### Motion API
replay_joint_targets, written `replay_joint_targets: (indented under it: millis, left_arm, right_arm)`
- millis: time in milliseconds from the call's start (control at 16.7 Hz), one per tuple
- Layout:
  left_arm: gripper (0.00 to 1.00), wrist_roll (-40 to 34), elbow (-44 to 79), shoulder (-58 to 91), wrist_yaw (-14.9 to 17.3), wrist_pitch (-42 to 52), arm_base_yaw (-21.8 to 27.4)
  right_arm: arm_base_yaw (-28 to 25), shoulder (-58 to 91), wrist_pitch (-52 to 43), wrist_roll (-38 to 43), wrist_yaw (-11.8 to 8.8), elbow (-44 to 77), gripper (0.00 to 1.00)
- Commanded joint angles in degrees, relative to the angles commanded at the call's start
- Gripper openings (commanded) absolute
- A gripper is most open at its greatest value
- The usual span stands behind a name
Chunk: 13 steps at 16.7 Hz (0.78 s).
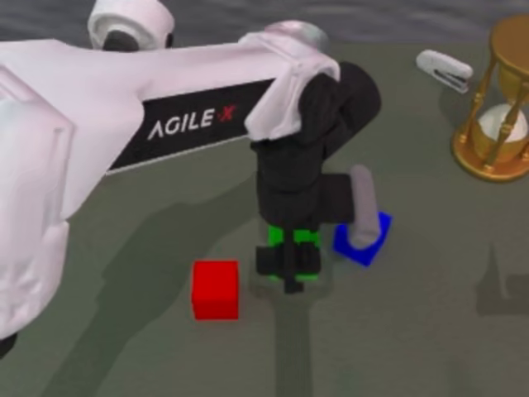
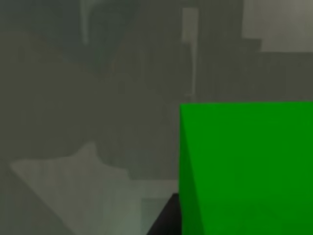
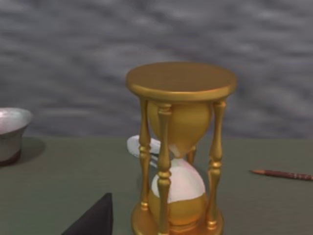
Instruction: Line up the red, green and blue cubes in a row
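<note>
Centre of the top view: left arm, white with an AgileX label, reaches from the left edge across the grey-green desk (image 1: 430, 331). Its black left pincer (image 1: 288, 256) points down, clenched on the small bright green cube (image 1: 309, 237), which shows only as slivers between the fingers. Small bright red cube (image 1: 216, 289) sits lower left of the pincer, near but apart. Small deep blue cube (image 1: 370, 240) lies just right of the pincer, turned at an angle, partly hidden by a grey part of the wrist. Whether green touches blue cannot be told. Upper right of frame: a golden hourglass with white sand (image 1: 498, 107) at the right edge, and a small white stapler (image 1: 445, 70) to its left.

Left wrist view: green cube (image 2: 247, 169) fills the lower right of the frame, very close. Shadowed desk surface (image 2: 73, 186) behind it. A dark wedge shows at the bottom edge beside the cube.

Right wrist view: hourglass (image 3: 181, 147) stands centre frame on the desk (image 3: 58, 186). White stapler (image 3: 139, 146) peeks from behind it. A silver metal bowl (image 3: 11, 132) sits at the left edge, a thin brown pencil (image 3: 283, 174) at the right. A black part shows at the bottom edge; the right pincer's state cannot be told.
</note>
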<state>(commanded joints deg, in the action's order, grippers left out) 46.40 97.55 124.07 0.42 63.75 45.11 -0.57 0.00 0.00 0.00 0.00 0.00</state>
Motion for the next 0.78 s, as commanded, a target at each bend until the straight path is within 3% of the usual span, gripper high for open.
replay_joint_targets:
  millis: [300,600,780]
  left_arm:
    - [0.00,-0.45,-5.66,3.63,0.02,-9.60,0.25]
    - [0.00,-0.46,-6.54,4.26,0.00,-10.82,0.34]
    - [0.23,-0.46,-6.54,4.26,0.00,-10.82,0.34]
  right_arm:
    - [0.00,0.00,0.00,0.00,0.00,0.00,1.00]
    - [0.00,0.00,0.00,0.00,0.00,0.00,1.00]
    - [0.00,0.00,0.00,0.00,0.00,0.00,1.00]
